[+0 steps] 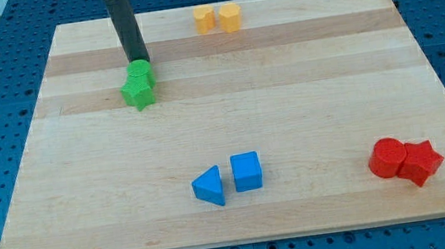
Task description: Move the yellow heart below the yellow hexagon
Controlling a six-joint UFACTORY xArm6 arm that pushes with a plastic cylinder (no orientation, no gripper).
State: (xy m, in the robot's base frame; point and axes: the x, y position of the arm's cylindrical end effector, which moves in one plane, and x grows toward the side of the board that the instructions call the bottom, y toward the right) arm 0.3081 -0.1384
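Two yellow blocks sit side by side, with a small gap between them, near the view's top edge of the wooden board (286, 91). The left one looks like the yellow heart (204, 19) and the right one like the yellow hexagon (231, 17). My tip (141, 60) is on the board at the view's upper left, well to the left of and lower than the yellow pair. It stands right behind a green round block (141, 71), and whether it touches that block cannot be told.
A green star (138, 93) lies against the green round block. A blue triangle (209, 186) and a blue cube (246, 172) sit at the bottom centre. A red round block (387, 158) and a red star (422, 162) sit at the bottom right.
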